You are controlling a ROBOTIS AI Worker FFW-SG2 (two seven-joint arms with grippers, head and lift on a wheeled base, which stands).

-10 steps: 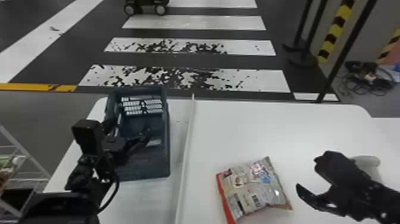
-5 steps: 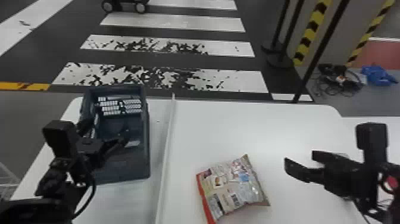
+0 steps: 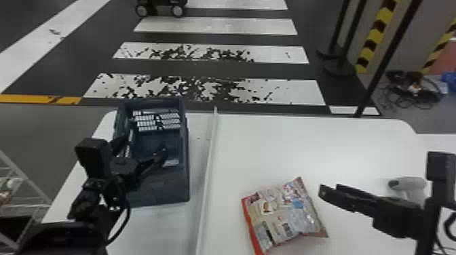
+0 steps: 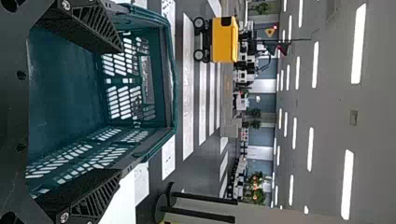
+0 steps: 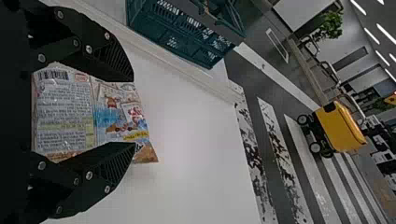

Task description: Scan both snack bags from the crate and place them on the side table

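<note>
The bag [image 3: 283, 215] lies on its broad side on the tabletop [image 3: 305, 145], to the right of the raised strip [image 3: 207, 169]; the crate [image 3: 159, 190] stands on the other side. The right tool [image 3: 330, 190] is just beside the bag, its fingers apart and, it seems, clamped on nothing. The left tool [image 3: 144, 144] is over the crate, fingers spread as well.

Picking up this bag looks like the next job. If the right tool closes too high or off-centre, it may pinch only slack wrapper, and the bag could twist or slip out. Coming down too hard could crush what is inside (the pack looks thin and crinkly). The grey scanner [image 3: 409, 186] sits close behind the right tool, so a wide swing of that arm might knock it. A creased wrapper could also spoil the scan, and lifting the left tool carelessly might drag the crate by its wall.
</note>
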